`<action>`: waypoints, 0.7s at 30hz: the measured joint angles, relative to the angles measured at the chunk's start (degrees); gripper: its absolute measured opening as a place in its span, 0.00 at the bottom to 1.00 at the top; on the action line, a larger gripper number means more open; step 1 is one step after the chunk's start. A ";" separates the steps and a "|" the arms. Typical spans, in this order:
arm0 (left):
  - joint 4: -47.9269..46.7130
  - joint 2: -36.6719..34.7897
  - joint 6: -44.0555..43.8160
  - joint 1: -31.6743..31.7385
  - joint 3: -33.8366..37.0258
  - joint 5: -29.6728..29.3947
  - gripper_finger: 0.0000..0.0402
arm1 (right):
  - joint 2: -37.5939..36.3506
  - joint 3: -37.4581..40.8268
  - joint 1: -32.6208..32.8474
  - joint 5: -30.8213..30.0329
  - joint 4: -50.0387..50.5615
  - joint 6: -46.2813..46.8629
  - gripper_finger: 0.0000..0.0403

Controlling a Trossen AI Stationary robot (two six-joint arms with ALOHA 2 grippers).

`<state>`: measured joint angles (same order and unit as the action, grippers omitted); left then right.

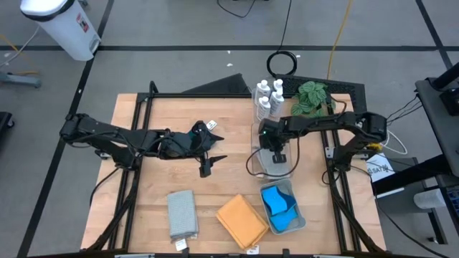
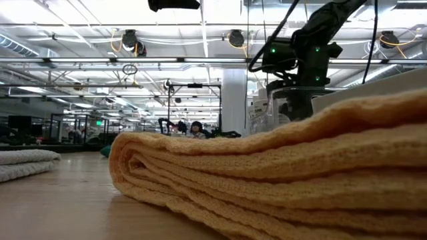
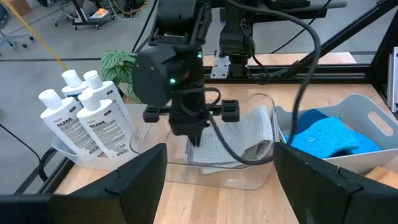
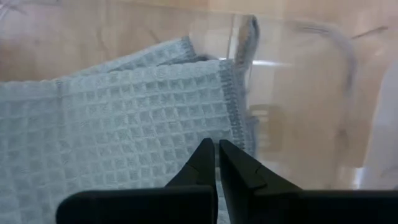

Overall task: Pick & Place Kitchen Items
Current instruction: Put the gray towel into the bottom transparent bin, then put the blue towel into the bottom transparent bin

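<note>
The right gripper (image 4: pixel 216 163), fingers together, hangs over the grey cloth (image 4: pixel 124 118) in the bin (image 3: pixel 261 106), frame centre; it should lift straight. The left gripper (image 1: pixel 208 150) waits apart.

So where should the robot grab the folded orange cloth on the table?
Probably from straight above, pinching the folded orange waffle-weave cloth at one edge. It lies flat on the wooden table in stacked layers, so a side approach would find little to grip; fingers closing over a folded edge catch every layer.

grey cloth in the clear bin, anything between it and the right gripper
Nothing visible. The right gripper is shut, inside the clear bin, directly over the grey cloth; no other object lies between them.
</note>
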<state>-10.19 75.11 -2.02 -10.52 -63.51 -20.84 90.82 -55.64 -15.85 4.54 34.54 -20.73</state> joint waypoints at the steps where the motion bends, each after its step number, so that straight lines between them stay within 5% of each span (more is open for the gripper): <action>1: -0.07 0.00 0.00 0.00 0.00 0.00 0.73 | 0.18 0.00 -0.42 0.00 -0.06 0.00 0.00; 13: -0.36 0.00 0.02 -0.02 0.00 0.00 0.73 | 2.22 0.08 -0.70 -12.14 -5.74 -0.63 0.00; 17: -0.33 0.00 0.04 -0.02 0.00 0.00 0.73 | -0.20 -0.02 -0.02 -21.14 -9.04 -0.22 0.00; 21: -0.47 0.00 0.04 -0.02 0.00 0.00 0.73 | -2.78 -0.02 0.70 -19.63 -8.51 0.16 0.00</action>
<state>-10.66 75.11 -1.98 -10.55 -63.51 -20.84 88.04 -55.66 -15.15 -15.09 26.03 -20.57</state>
